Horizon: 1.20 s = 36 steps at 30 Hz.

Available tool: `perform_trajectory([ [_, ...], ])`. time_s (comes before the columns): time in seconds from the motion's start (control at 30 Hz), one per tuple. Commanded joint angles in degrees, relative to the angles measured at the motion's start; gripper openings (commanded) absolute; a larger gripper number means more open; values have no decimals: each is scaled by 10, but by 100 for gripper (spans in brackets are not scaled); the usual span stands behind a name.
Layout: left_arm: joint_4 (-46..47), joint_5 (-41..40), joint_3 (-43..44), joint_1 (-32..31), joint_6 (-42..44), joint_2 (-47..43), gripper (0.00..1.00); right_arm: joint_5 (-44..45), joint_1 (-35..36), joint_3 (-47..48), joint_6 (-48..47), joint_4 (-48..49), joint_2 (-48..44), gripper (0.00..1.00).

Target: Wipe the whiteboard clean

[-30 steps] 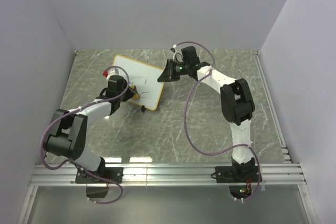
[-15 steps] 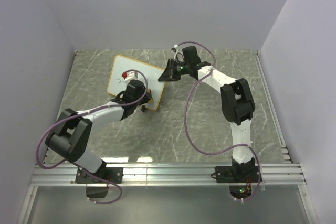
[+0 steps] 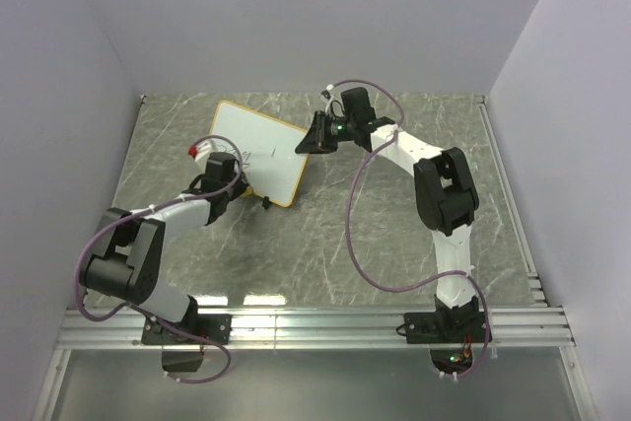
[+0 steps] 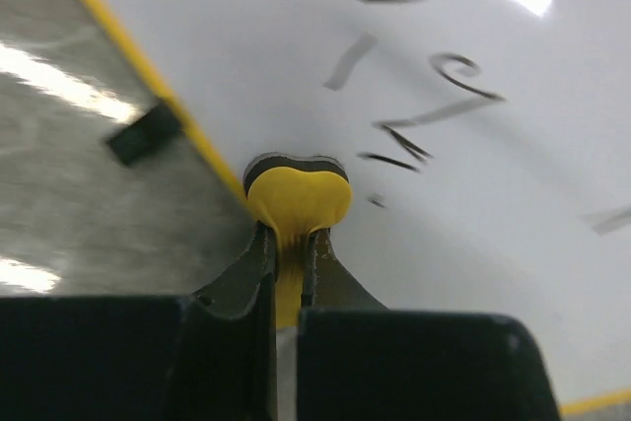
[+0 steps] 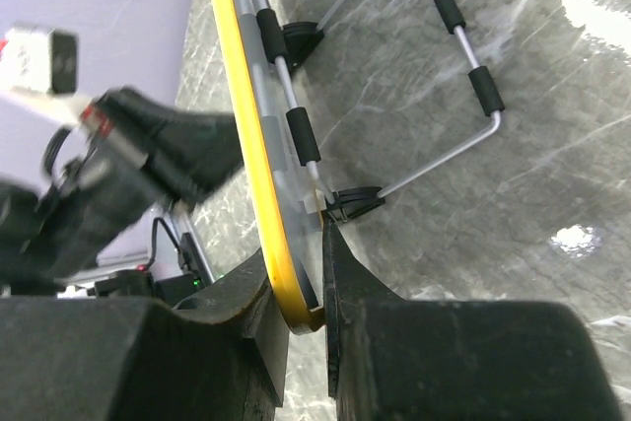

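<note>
The whiteboard [image 3: 258,150] with a yellow rim stands tilted on the marble table at the back left. Dark scribbles [image 4: 434,105] show on its face in the left wrist view. My left gripper [image 3: 235,187] is shut on the small yellow eraser [image 4: 296,199], which presses on the board near its lower left rim [image 4: 128,51]. My right gripper [image 3: 317,135] is shut on the board's right edge; in the right wrist view the yellow rim [image 5: 258,145] runs between the jaws, with the wire stand [image 5: 463,46] behind.
The board's black foot [image 3: 267,204] rests on the table near the front corner. Grey walls close the table at the back and both sides. A metal rail [image 3: 315,327] runs along the near edge by the arm bases.
My left gripper swept right across the board's lower part, then back left to the lower left rim. The board shifted slightly. The right arm has held still.
</note>
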Motion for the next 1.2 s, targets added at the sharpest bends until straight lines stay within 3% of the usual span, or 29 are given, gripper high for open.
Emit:
perform_trajectory([
  [0.0,-23,-11,-16,36,4,-14,0,18,4,-11,42,-50,-28,0],
  [0.3,-19,40,35,-2,20,-10,0,18,4,-19,37,-57,-29,0],
  [0.5,-39,53,117,-36,19,11,0,16,5,-26,31,-61,-32,0],
  [0.67,-48,58,126,11,34,43,0,17,5,-32,21,-73,-40,0],
  [0.93,-17,81,39,107,48,43,0,18,5,-34,24,-70,-42,0],
  [1.17,-17,109,68,77,40,36,0,19,5,-20,27,-72,-32,0],
])
